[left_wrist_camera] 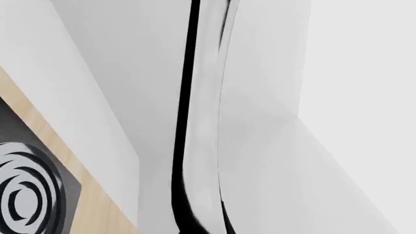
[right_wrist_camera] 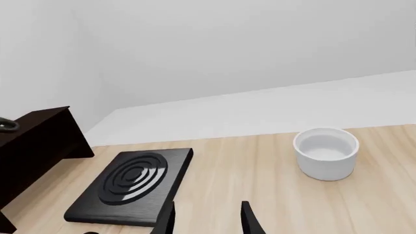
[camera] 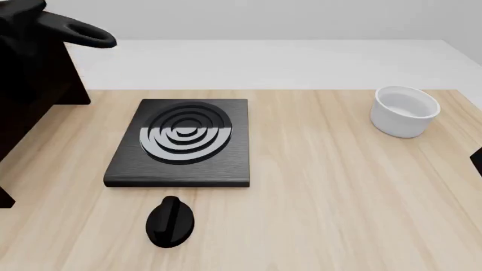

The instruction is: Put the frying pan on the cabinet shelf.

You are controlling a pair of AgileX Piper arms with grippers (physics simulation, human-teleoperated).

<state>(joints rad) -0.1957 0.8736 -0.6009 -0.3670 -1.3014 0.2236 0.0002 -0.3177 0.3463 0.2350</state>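
The frying pan (left_wrist_camera: 202, 122) fills the middle of the left wrist view edge-on, as a glossy pale strip with a black edge. Only white wall, table and the stove plate show behind it. My left gripper holds it right in front of the camera, and the fingers themselves are out of sight. In the front view the frying pan sticks out over the top of the dark cabinet (camera: 30, 84) at the far left. The cabinet (right_wrist_camera: 39, 141) is one dark mass, so its shelf does not stand out. My right gripper (right_wrist_camera: 208, 220) hangs open and empty over the table's near right side.
A black square stove plate (camera: 180, 141) with concentric rings lies mid-table, with a black knob (camera: 170, 222) in front of it. A white bowl (camera: 404, 110) stands at the back right. The stove plate (left_wrist_camera: 29, 195) also shows in the left wrist view.
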